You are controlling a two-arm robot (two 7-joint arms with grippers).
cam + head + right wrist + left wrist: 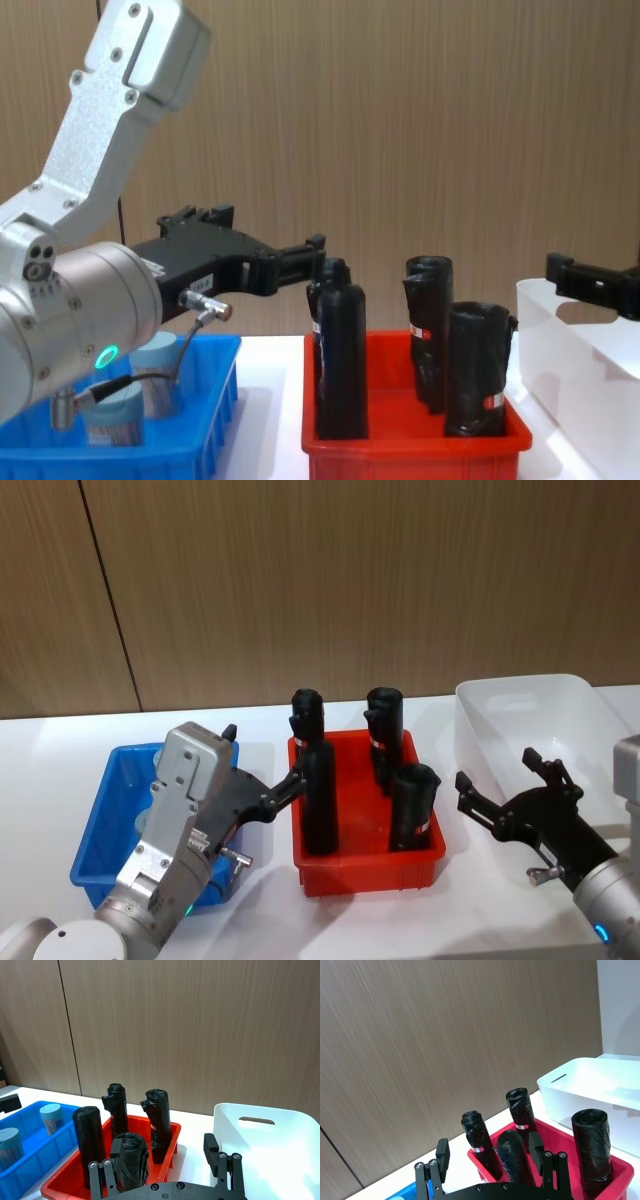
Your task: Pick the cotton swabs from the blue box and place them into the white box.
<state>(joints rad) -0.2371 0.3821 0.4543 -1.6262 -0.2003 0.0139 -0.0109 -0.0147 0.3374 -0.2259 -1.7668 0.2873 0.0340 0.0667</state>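
The cotton swabs (50, 1117) sit in the blue box (47, 1147), right wrist view.

Bright, even illumination is provided. Soft shadows are cast on the desk (60, 760); the white box (525, 684) is rendered slightly washed out.

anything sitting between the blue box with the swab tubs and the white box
Yes: a red rectangular plastic bin holding four upright black rolls sits between the shallow blue plastic box and the translucent white plastic bin.
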